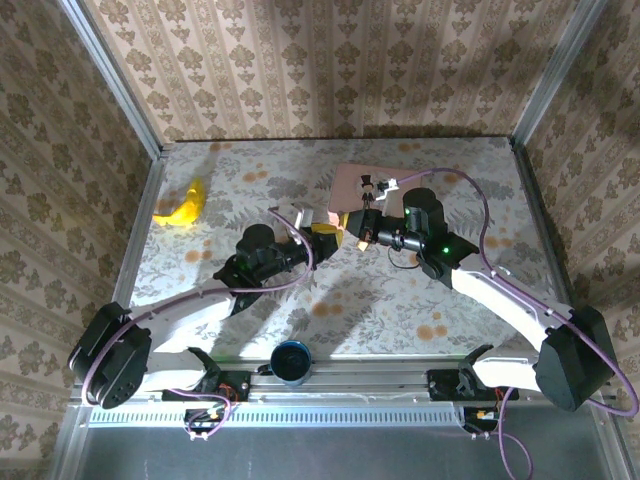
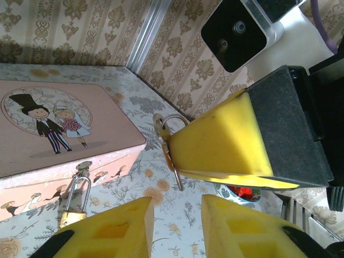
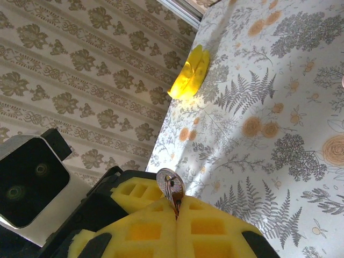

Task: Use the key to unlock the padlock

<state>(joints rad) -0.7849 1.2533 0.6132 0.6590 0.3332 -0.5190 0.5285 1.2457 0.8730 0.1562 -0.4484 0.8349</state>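
Left gripper (image 2: 177,228), pads slightly spread and empty, hovers near the key, well above the padlock (image 2: 75,200), a small, stiff, probably light brass body hanging by its shackle on the front of the pink box (image 2: 64,156). It would likely swing unless steadied by its flat sides. Right gripper (image 3: 176,212), pads pressed together on the thin, slippery-looking key (image 3: 171,189), stands just beside, with open worktop (image 1: 400,310) on the near side and the box well below.

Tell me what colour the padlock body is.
The padlock body is brass gold; it shows best in the left wrist view.
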